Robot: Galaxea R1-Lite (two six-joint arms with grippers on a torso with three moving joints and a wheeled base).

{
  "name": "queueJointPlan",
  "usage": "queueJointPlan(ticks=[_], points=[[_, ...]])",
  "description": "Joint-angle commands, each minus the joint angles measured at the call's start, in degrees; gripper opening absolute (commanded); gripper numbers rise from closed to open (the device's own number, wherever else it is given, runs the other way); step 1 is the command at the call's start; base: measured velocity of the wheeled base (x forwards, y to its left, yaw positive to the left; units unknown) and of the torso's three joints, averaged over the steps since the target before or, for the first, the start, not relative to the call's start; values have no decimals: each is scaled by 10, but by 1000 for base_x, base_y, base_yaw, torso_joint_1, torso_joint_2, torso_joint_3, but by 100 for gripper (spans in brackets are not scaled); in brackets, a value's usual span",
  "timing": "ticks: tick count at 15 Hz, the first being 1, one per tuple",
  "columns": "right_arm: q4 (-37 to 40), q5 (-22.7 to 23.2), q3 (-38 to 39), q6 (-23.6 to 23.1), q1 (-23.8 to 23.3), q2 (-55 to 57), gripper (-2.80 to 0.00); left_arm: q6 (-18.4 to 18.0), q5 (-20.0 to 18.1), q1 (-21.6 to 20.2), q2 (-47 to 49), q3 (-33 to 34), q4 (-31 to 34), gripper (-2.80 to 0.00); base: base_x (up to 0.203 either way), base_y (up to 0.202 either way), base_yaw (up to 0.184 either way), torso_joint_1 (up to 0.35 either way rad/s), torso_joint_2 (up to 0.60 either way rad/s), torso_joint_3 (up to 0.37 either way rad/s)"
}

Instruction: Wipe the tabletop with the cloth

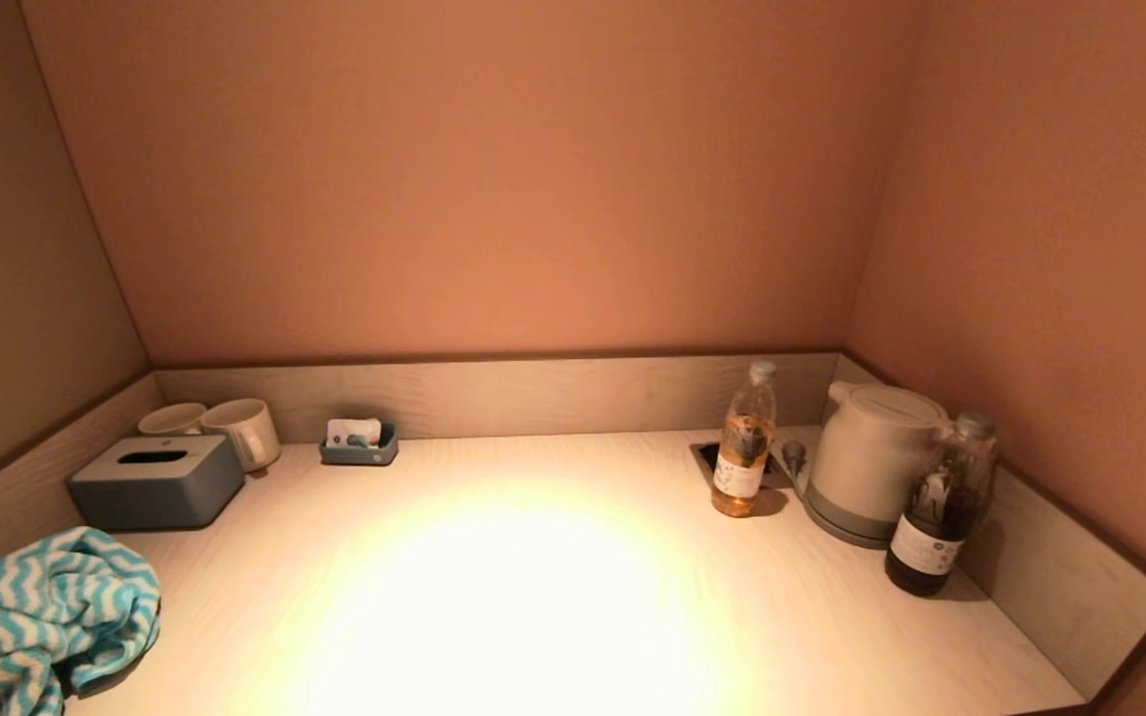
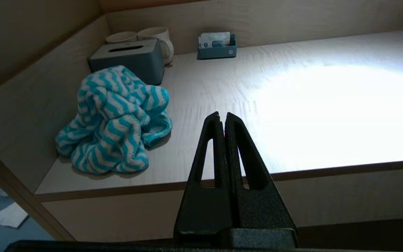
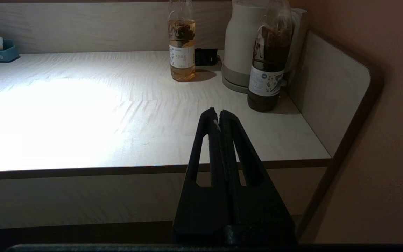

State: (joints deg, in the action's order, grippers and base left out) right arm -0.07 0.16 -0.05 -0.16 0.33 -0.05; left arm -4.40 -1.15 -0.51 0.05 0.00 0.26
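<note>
A crumpled cloth (image 1: 41,612) with teal and white zigzag stripes lies at the front left corner of the pale wooden tabletop (image 1: 533,597); it also shows in the left wrist view (image 2: 112,120). My left gripper (image 2: 222,117) is shut and empty, held off the table's front edge, to the right of the cloth. My right gripper (image 3: 218,113) is shut and empty, held off the front edge near the right end of the tabletop (image 3: 117,115). Neither gripper shows in the head view.
A grey tissue box (image 1: 157,480), two mugs (image 1: 240,430) and a small blue tray (image 1: 359,445) stand at the back left. An amber bottle (image 1: 744,443), a white kettle (image 1: 871,459) and a dark bottle (image 1: 941,507) stand at the right. Raised side panels border the tabletop.
</note>
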Motion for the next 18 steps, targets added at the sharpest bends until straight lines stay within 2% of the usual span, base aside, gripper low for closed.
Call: queueJointPlan(ticks=[1, 18], points=[[0, 0, 0, 0, 0, 0, -280, 1, -1, 0, 0, 0, 1, -280, 0, 0, 0, 0, 0, 0], [0, 0, 0, 1, 0, 0, -280, 7, 0, 0, 0, 0, 0, -280, 0, 0, 0, 0, 0, 0]])
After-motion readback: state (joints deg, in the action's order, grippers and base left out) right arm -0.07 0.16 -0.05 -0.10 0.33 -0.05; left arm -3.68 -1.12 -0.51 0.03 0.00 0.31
